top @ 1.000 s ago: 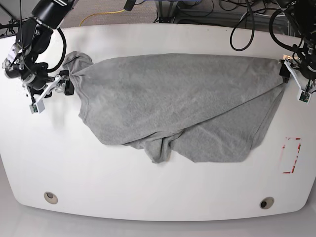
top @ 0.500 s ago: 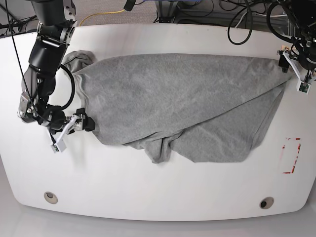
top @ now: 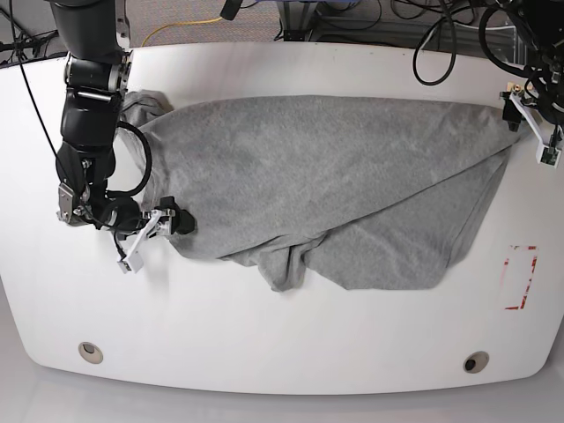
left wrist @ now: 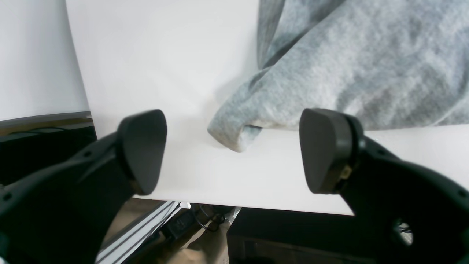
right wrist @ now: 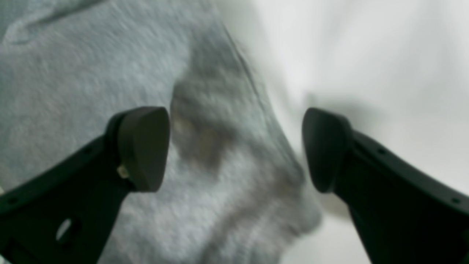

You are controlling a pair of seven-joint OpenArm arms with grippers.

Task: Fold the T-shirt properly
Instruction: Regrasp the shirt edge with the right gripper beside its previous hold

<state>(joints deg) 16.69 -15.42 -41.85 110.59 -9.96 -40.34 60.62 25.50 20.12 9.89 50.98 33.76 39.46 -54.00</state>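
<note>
One grey T-shirt (top: 326, 189) is lying on the desk (top: 264, 335), no lettering showing; two grippers, left (left wrist: 234, 150) and right (right wrist: 234, 146), are standing with jaws open, gripping nothing.

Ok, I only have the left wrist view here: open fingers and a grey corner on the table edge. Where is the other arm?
Observer: The right gripper is at the T-shirt's lower edge, on the opposite end from yours.
Operator: Is it holding cloth?
Observer: No. In the right wrist view its fingers stand wide open over the grey fabric, nothing pinched.
Operator: How does the shirt lie overall?
Observer: Spread across the white table, but bunched into folds along its near edge in the base view.
Operator: Any lettering showing?
Observer: None; only plain grey faces up.
</note>
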